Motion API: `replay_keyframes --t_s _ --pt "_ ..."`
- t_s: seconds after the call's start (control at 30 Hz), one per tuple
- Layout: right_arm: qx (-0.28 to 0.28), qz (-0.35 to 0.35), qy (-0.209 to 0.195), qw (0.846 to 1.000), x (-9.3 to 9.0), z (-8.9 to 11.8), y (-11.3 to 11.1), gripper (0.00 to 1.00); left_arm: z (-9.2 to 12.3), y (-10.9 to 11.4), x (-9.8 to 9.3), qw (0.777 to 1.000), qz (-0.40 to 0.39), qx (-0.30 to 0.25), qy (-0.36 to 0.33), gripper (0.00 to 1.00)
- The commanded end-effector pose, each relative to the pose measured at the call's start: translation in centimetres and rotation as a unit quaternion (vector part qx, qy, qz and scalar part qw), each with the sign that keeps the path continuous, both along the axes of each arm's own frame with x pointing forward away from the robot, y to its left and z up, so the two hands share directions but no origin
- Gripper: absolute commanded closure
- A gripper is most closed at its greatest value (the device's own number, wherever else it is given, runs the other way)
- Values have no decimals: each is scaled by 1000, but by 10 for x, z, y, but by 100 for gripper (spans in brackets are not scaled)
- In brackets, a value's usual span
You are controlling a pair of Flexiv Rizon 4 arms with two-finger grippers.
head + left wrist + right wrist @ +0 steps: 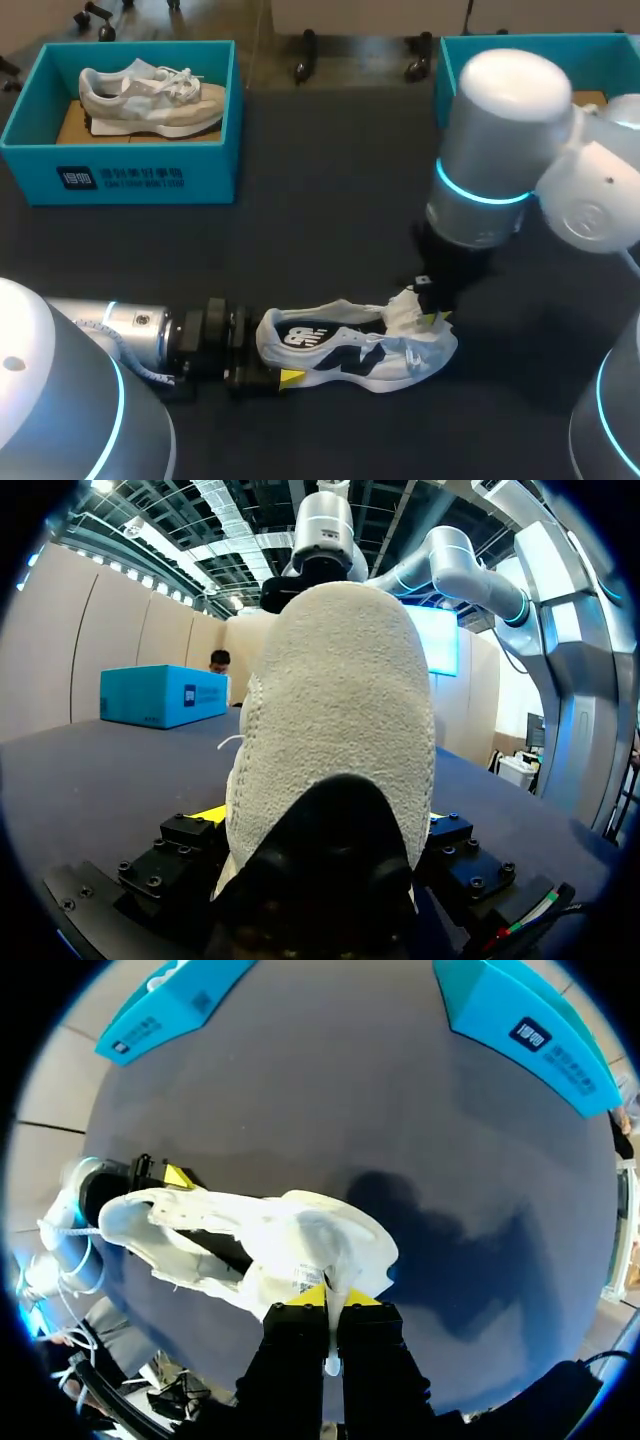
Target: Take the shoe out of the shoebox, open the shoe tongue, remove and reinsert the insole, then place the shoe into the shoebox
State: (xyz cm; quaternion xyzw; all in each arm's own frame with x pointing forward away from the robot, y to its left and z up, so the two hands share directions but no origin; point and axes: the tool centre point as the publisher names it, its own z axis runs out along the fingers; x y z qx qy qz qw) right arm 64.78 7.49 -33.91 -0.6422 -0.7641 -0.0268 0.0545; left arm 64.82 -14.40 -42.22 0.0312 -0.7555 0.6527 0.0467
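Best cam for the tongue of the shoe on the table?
Right wrist view: the tongue sits pinched in the right gripper. Head view shows it small, beside the right arm. Left wrist view shows only the heel.

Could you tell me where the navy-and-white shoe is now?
The shoe lies near-centre on the table in the head view, heel in the left jaws, tongue in the right jaws.

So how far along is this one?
Done: the shoe is out, lying on the table. In hand: left gripper clamps its heel, right gripper pinches the raised tongue. Left: no insole shows outside the shoe, so pulling it, reinserting it and returning the shoe to the box remain.
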Motion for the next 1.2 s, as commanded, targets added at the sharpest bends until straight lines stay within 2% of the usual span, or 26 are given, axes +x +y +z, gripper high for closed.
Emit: replay_keyframes --t_s 0.03,0.57,0.6,0.7,0.73,0.8,0.83,1.03,1.2 --pt "172 2 22 985 -3 -9 -12 100 -2 0 0 1000 1 0 0 100" --pt "232 24 34 972 -6 -33 -22 98 -2 0 0 1000 1 0 0 100" --pt "232 21 36 972 -6 -34 -23 80 -2 0 0 1000 1 0 0 100" --pt "226 14 38 973 -8 -35 -27 58 -2 0 0 1000 1 0 0 100" --pt "224 12 39 974 -8 -35 -29 45 -2 0 0 1000 1 0 0 100" --pt "218 6 36 975 -9 -31 -33 13 -2 0 0 1000 1 0 0 100" --pt "211 3 35 977 -9 -29 -35 4 -2 0 0 1000 1 0 0 100" --pt "167 2 7 986 -9 0 -44 0 -2 0 0 1000 1 0 0 100" --pt "97 8 -12 995 -7 30 -44 0 -2 0 0 1000 1 0 0 100"
